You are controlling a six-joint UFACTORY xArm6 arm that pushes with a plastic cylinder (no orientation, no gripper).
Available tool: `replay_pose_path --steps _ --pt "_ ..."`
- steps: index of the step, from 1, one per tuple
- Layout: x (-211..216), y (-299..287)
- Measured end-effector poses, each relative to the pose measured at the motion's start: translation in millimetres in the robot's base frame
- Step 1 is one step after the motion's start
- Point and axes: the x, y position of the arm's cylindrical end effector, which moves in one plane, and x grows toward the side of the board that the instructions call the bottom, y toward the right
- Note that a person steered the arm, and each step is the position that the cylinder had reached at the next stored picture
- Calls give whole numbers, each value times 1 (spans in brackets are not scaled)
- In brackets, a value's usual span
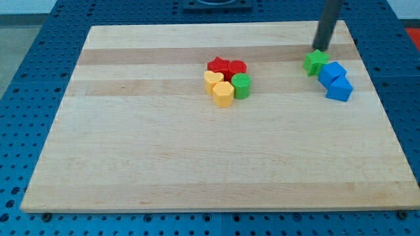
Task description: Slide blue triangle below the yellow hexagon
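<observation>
While the wooden board (pixel 197 164) lies wide, my rod (pixel 328 23) comes down top right, my tip (pixel 321 50) touching the green star (pixel 315 61); no fingers, just the rod. Blue triangle (pixel 340 88) beside the blue cube (pixel 333 71), well apart from the yellow hexagon (pixel 223 94)
</observation>
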Motion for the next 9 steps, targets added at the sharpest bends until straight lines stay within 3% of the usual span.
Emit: replay_pose_path --steps 1,4,9 --pt "15 28" --pt "110 35" --pt "143 -72"
